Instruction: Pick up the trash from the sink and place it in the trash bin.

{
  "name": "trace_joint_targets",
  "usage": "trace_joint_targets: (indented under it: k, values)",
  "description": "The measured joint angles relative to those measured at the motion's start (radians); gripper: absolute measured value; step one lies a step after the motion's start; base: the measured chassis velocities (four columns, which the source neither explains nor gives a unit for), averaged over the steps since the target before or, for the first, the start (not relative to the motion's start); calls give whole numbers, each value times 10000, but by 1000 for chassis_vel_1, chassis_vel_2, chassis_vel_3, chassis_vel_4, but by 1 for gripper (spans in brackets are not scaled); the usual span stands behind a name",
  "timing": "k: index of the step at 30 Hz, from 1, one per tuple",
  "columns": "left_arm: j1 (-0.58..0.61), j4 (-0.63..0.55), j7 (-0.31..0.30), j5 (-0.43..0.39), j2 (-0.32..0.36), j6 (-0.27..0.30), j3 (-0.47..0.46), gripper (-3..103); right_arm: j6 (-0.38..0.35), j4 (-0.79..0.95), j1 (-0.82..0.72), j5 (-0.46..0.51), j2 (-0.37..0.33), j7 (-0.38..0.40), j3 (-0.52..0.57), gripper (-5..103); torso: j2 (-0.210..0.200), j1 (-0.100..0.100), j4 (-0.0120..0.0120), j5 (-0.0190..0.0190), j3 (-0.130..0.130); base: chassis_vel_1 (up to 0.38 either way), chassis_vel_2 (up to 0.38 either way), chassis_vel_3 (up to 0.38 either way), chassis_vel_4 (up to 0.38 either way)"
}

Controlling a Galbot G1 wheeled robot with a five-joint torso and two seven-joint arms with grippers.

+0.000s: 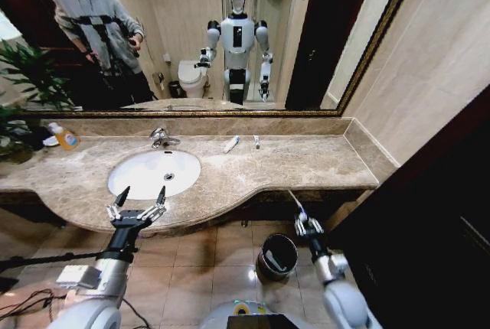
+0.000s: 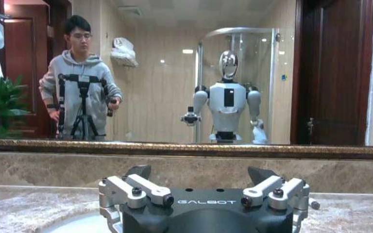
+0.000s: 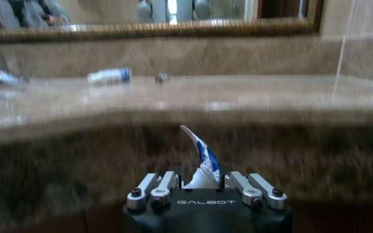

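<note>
The right end effector (image 1: 304,224) is clenching a white toiletry tube (image 3: 201,158) with blue print, holding it upright below the front edge of the marble tabletop (image 1: 306,164), above and just beside the trash bin (image 1: 278,255) standing on the floor. The left end effector (image 1: 138,205) is hovering released, fingers spread wide, over the tabletop's front edge just before the sink (image 1: 153,173). Another white tube (image 1: 230,144) and a small item (image 1: 256,141) are lying near the tabletop's back edge.
</note>
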Motion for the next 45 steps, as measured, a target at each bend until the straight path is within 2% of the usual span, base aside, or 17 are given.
trace_joint_targets:
  k: [3, 5, 7, 9, 12, 14, 16, 22, 30, 40, 41, 44, 45]
  values:
    - [0, 0, 0, 0, 0, 0, 0, 100, 538, -1265, 137, -646, 66, 4, -290, 31, 0, 0, 0, 0, 1, 0, 0, 0, 0]
    - [0, 0, 0, 0, 0, 0, 0, 100, 654, -1642, 271, -853, 81, 4, -363, 31, 0, 0, 0, -1, 1, 0, 0, 0, 0]
    - [0, 0, 0, 0, 0, 0, 0, 100, 1022, -3577, 1136, -1547, 271, -39, -617, 31, -1, 1, 1, 2, 1, 0, 0, 0, 0]
    - [0, 0, 0, 0, 0, 0, 0, 100, 1033, -4085, 1384, -1615, 307, -70, -688, 31, -1, 1, 1, 2, 1, 0, 0, 0, 0]
    - [0, 0, 0, 0, 0, 0, 0, 100, 907, -6416, 2593, -2097, 496, -391, -944, 31, -1, 2, 1, 0, 2, 0, 0, 0, 0]
    - [0, 0, 0, 0, 0, 0, 0, 100, 862, -6959, 2872, -2269, 551, -467, -952, 31, -1, 2, 3, 4, 2, 0, 0, 0, 0]
    - [0, 0, 0, 0, 0, 0, 0, 100, 486, -8108, 3519, -2353, 633, -854, -1067, 31, -2, 3, 1, 0, 2, 0, 0, 0, 0]
    - [0, 0, 0, 0, 0, 0, 0, 100, 114, -9257, 4507, -2678, 946, -1163, -1189, 31, -2, 2, 2, -1, 2, 0, 0, 0, 0]
    - [0, 0, 0, 0, 0, 0, 0, 100, 302, -11084, 6065, -3293, 1439, -1078, -1088, 31, -3, 3, 3, 2, 2, 0, 0, 0, 0]
    - [0, 0, 0, 0, 0, 0, 0, 100, 448, -11844, 6469, -3149, 1297, -1046, -1008, 31, -2, 2, 1, -2, 2, 0, 0, 0, 0]
    - [0, 0, 0, 0, 0, 0, 0, 100, 471, -11882, 6477, -3053, 1284, -1047, -1008, 28, -2, 2, 1, 0, 2, 0, 0, 0, 0]
    - [0, 0, 0, 0, 0, 0, 0, 100, 498, -11992, 6487, -2913, 1255, -1050, -1005, 42, -2, 2, 1, -1, 2, 0, 0, 0, 0]
    - [0, 0, 0, 0, 0, 0, 0, 100, 503, -12005, 6487, -2885, 1250, -1051, -1004, 42, -2, 1, 1, 1, 2, 0, 0, 0, 0]
